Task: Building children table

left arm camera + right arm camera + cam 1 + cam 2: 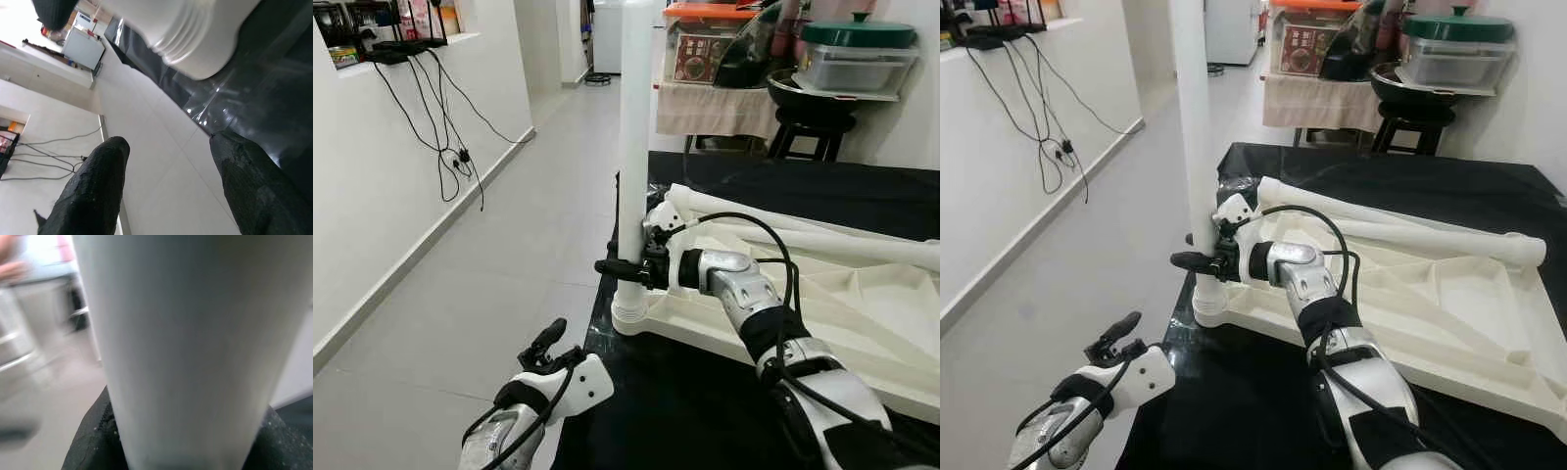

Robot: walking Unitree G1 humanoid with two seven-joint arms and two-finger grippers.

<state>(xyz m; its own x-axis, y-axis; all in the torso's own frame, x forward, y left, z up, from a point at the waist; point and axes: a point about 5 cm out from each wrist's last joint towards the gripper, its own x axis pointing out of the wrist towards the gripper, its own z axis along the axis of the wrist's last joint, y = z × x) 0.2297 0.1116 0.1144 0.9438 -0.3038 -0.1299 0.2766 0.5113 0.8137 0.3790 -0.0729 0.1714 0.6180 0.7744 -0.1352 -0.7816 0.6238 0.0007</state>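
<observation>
Open tiled floor (509, 215) to the left of the black-covered work surface (685, 411), wide and bare up to the white wall (372, 196), where loose cables (440, 147) hang. Upright white table leg (634, 147) planted at the corner of the overturned white tabletop (862, 333), clasped low by the right gripper (619, 268) and blocking that corner. Further loose legs (1400, 230) lying across the tabletop; left gripper (546, 345), fingers apart, low beside the edge.
</observation>
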